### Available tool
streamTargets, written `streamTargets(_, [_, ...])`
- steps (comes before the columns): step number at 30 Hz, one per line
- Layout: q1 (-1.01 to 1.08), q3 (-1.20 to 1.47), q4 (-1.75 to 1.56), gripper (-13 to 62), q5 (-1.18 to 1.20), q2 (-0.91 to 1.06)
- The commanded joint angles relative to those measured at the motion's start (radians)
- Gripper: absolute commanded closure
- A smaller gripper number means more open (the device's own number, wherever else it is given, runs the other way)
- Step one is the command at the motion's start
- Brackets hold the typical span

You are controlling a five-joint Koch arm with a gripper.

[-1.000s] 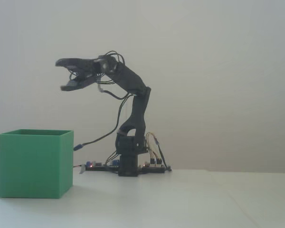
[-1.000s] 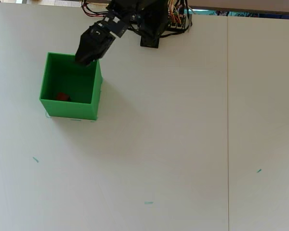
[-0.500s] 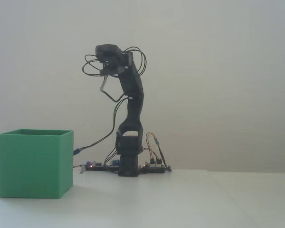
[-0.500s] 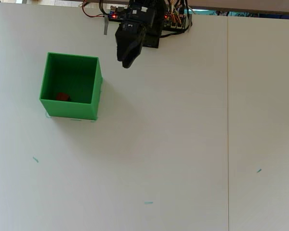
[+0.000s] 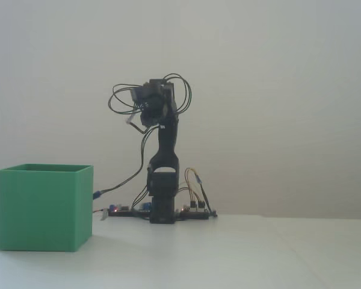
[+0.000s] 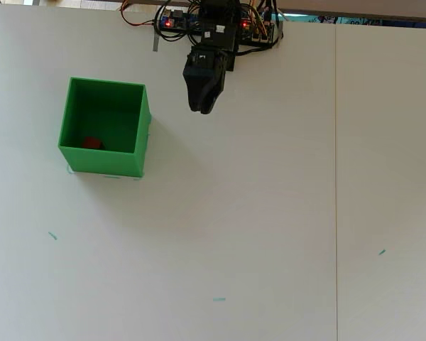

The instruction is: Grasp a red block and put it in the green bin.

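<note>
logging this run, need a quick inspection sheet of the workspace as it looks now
surface: white table, a seam line running top to bottom on the right of the overhead view, a few small teal marks.
job's things: red block lies inside the green bin, near its lower left corner in the overhead view; bin stands upright.
clutter: nothing seen.
gripper: gripper raised above bare table to the right of the bin, holding nothing visible; open or shut cannot be told.
cables: black loops at the wrist; coloured wires at the base boards.
surroundings: plain pale wall.
</note>
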Motion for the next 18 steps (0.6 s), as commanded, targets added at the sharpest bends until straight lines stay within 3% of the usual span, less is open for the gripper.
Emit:
streamTargets(1, [-0.026,0.046,-0.135,19.9,0.029,0.025])
streamTargets(18, [-0.071,0.775,-0.508,16.5,0.038,0.106])
